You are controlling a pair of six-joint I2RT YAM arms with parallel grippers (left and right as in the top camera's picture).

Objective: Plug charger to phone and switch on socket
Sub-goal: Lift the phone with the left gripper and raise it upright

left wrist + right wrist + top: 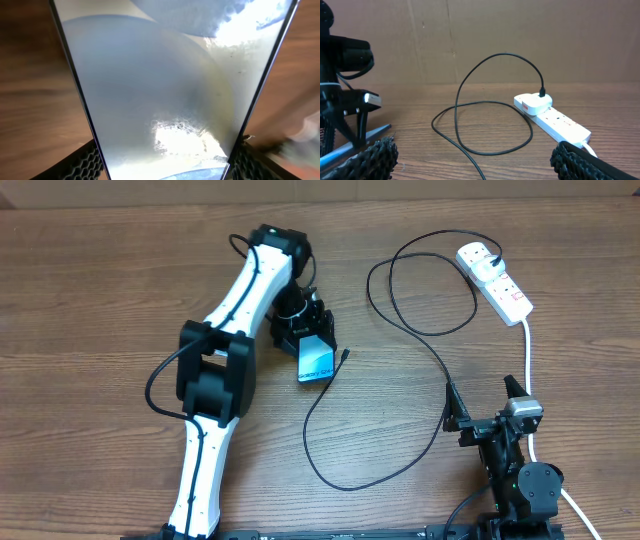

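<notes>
Left pincer (308, 338) is clenched on the phone (316, 362). On my left wrist feed the phone's two long edges sit against the mesh pads (87, 162). The phone is near the middle of the surface (100, 300), screen up. Its long axis runs from the far edge toward the near edge, and the free end points at the near edge and slightly right. It sticks straight out of the pincer, gripped by its far end.

The charger (400, 330) has its connector tip just beside the phone's right side, not touching. Its plug sits in the socket (497, 282) by the far right corner. Right pincer (480, 385) is released, fingers spread wide, at the near edge toward the right corner, well apart from the phone.
</notes>
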